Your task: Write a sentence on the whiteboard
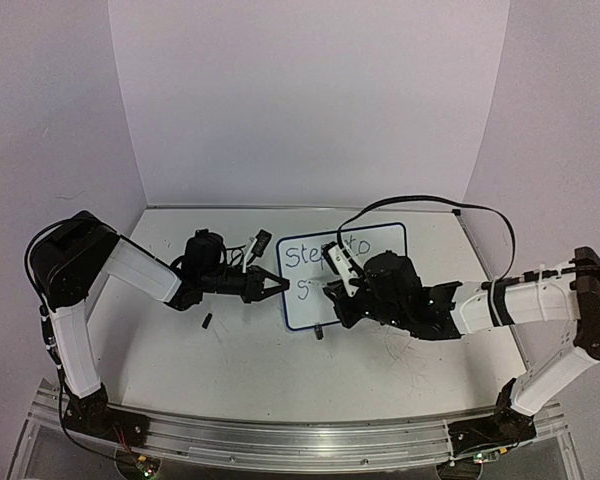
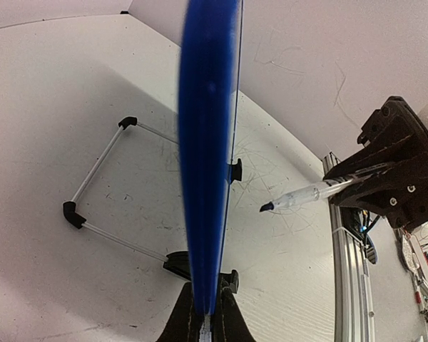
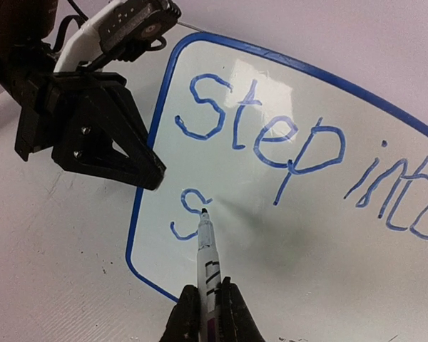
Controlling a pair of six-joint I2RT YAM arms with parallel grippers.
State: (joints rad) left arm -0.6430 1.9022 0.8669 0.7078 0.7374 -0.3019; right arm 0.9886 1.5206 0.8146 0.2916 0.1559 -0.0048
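Standing on its wire stand [image 2: 100, 187] about midway between the counter's [image 1: 230, 370] left and right edges and nearer the far edge, the whiteboard [image 1: 296, 316] faces the arms. The left hand [image 1: 279, 284] is clenched on the board's left frame edge, one finger on each face. The right hand [image 3: 208, 317] is clamped around a marker [image 3: 206, 249]. The sentence [image 3: 292, 153] reads "Step into" in blue on the top line, with a lone "S" beneath it at the board's lower left. The marker's dark tip sits at that letter, though contact with the surface cannot be confirmed.
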